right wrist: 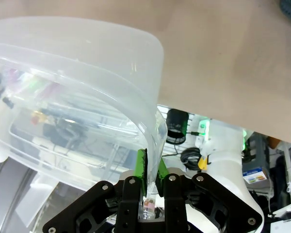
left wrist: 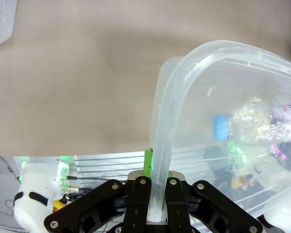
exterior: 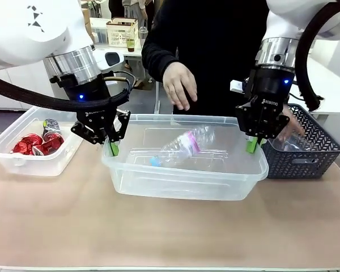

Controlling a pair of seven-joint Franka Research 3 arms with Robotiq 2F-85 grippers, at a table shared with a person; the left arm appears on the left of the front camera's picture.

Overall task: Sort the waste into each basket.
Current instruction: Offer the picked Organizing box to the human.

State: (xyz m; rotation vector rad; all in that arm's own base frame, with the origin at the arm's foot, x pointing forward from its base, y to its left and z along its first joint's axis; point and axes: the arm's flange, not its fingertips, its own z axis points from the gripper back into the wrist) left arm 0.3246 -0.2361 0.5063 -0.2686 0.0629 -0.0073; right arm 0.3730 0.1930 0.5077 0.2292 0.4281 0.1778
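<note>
We've got the middle tub (exterior: 184, 181) pinched at both end rims, left hand (exterior: 113, 148) and right hand (exterior: 252, 145) each clamped on thin wall. Light, flexy, slick plastic; bottle (exterior: 184, 144) inside can roll. Cans (exterior: 37, 143) sit in far-left tub (exterior: 11, 161) on the tabletop (exterior: 170, 238).

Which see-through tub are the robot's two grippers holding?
The middle tub with the plastic bottle inside; the other tub, holding red cans, sits untouched at the left.
</note>
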